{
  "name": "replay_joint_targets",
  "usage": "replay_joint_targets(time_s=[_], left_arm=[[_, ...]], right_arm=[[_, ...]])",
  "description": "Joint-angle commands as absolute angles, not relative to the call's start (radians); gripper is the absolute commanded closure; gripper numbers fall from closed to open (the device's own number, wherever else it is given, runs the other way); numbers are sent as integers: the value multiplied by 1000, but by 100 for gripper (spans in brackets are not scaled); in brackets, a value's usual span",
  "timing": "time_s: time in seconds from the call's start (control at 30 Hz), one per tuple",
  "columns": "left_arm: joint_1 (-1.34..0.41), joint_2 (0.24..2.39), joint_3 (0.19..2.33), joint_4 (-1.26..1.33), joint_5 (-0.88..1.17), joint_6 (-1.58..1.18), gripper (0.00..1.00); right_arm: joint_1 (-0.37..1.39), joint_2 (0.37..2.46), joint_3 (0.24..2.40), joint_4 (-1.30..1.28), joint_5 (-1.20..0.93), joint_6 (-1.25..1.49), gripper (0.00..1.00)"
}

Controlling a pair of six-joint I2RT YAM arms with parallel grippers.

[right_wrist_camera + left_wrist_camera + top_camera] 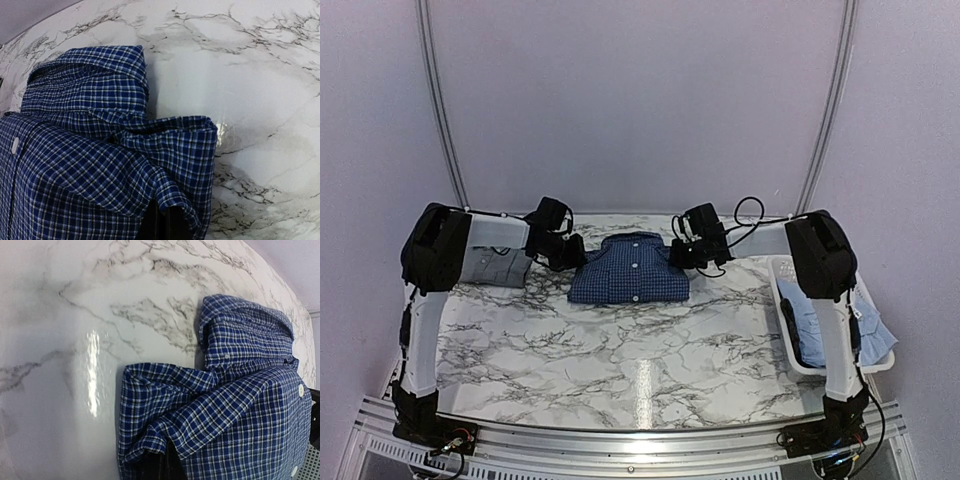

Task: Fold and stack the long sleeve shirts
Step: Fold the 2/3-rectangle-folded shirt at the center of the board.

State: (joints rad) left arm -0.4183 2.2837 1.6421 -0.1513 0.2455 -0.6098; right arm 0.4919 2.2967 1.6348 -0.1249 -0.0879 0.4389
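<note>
Pale lilac walls close in a white marble-patterned table (620, 350). The dark blue check shirt (630, 270) lies folded into a neat rectangle at the far middle of it, collar toward the back wall and button front facing up.

The left gripper (570, 255) is pressed against the shirt's left edge and the right gripper (680, 255) against its right edge. Both wrist views show the checked cloth bunched over a dark finger at the bottom of the frame (the rest of each jaw is buried in the fold). Both grippers are clamped on the cloth.

A white basket (776, 285) stands at the right edge of the table, beside the right arm. It holds the light blue shirt (812, 325), loose and crumpled, spilling a little over the right rim.

The grey shirt (498, 266) lies folded at the far left of the table, partly hidden by the left arm.
</note>
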Motion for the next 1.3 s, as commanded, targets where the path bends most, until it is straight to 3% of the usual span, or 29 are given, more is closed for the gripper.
replay_joint_targets(time_s=[0.0, 0.3, 0.4, 0.7, 1.1, 1.17, 1.2, 1.27], left_arm=[[-459, 2168, 1468, -94, 264, -617, 100], [-552, 1721, 861, 130, 205, -744, 100], [-561, 1610, 796, 117, 179, -742, 100], [-547, 1503, 861, 37, 126, -684, 100], [-417, 1939, 1225, 28, 236, -595, 100], [-405, 1969, 1270, 16, 254, -576, 100], [-401, 1972, 1295, 4, 253, -560, 92], [-393, 1958, 1328, -53, 232, -530, 65]], right_arm=[[530, 2174, 1460, -91, -120, 472, 100], [675, 1790, 943, 41, -52, 605, 100], [676, 1687, 892, 15, -22, 607, 100], [652, 1619, 1010, -107, 42, 528, 100], [497, 2007, 1299, -63, -65, 420, 100], [492, 2029, 1344, -82, -69, 415, 90], [492, 2024, 1355, -92, -64, 413, 81], [492, 2000, 1366, -109, -44, 406, 70]])
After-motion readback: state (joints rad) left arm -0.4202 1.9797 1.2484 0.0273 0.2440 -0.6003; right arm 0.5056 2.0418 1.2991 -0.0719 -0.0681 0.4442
